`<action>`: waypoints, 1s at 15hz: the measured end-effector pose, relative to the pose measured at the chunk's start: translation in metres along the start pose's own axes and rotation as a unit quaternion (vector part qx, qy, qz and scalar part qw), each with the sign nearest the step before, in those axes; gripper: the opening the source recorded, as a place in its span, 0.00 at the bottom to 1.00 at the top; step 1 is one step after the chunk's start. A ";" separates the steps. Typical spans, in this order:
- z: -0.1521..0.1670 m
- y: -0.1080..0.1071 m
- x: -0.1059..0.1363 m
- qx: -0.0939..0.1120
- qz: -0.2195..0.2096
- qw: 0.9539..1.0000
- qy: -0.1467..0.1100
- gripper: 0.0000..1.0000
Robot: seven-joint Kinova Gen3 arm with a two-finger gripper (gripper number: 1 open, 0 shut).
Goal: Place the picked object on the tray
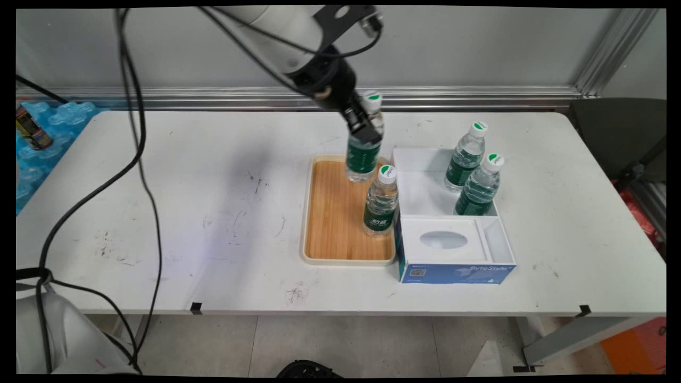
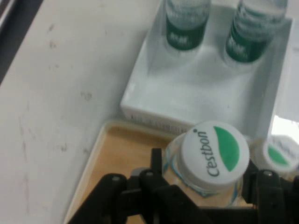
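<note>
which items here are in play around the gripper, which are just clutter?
In play:
- gripper, shut on held bottle
- wooden tray below it
- second bottle standing on the tray

Lying about:
- white box with two bottles
- tissue box
- can, far left

Gripper (image 1: 366, 139) clamped, tilted down-right

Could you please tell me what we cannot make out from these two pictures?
- Whether the held bottle touches the wooden tray or hangs above it: neither view settles it.
- The held bottle's body in the hand view: hidden under its own cap and the claw.
- The small print on the tissue box: too small in the main view.
- The can at the left edge: label unreadable.
</note>
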 end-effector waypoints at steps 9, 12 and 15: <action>-0.014 0.014 -0.059 -0.001 0.020 1.000 0.001 0.00; -0.008 0.019 -0.072 -0.011 0.026 0.999 0.014 0.00; 0.002 0.023 -0.083 -0.026 0.031 0.999 0.023 0.00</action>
